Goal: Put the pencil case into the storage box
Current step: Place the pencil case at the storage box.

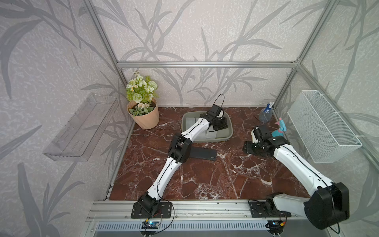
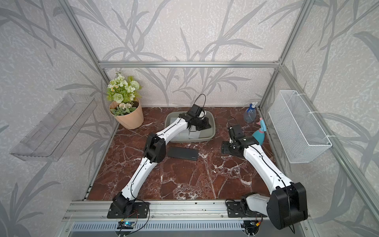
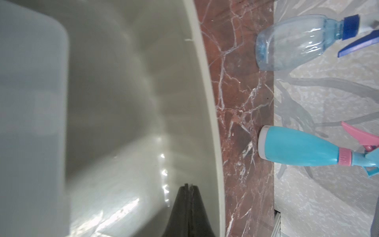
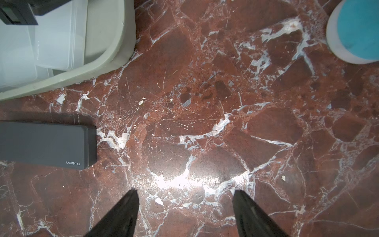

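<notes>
Pinched empty, the left gripper (image 3: pixel 188 185) is hovering in the box (image 3: pixel 206 98) beside pale cases (image 3: pixel 32 115); the black case (image 4: pixel 45 143) is lying outside, near the spread right gripper (image 4: pixel 184 191).

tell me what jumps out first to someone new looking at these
The left gripper sits shut and empty inside the storage box at the back of the red marble table, next to the pale cases lying in it. A black pencil case lies flat on the table just in front of the box. A flower pot stands in the back left corner.
</notes>
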`<state>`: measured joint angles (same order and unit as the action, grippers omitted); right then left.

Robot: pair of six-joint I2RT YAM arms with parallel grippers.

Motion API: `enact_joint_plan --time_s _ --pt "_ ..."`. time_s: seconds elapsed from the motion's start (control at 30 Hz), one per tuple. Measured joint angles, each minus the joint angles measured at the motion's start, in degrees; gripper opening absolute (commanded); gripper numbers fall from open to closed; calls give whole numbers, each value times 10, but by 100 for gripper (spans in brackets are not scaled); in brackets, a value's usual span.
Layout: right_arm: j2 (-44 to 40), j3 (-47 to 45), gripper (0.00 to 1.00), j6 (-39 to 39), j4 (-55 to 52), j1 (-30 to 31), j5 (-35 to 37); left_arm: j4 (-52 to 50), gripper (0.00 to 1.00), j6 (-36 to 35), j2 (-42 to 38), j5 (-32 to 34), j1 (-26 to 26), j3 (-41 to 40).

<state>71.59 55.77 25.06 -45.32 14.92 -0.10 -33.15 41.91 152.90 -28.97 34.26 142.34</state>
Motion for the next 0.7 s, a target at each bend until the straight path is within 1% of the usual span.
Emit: enact_joint_plan --time_s 0.33,0.57,0.6,0.67,0.7 --pt "0 0 76 7 0 0 -7 -64 0 -15 0 60 -25 0" --pt "-6 0 76 9 -3 0 -11 -93 0 -41 -2 110 -27 1" --pt "-8 0 76 9 -4 0 -13 -96 1 -46 -4 119 -27 1" --pt "-11 0 76 9 -4 0 -16 -103 9 -59 -13 138 -26 1" --pt "-12 0 76 9 -4 0 -18 -105 11 -65 -19 146 -26 1"
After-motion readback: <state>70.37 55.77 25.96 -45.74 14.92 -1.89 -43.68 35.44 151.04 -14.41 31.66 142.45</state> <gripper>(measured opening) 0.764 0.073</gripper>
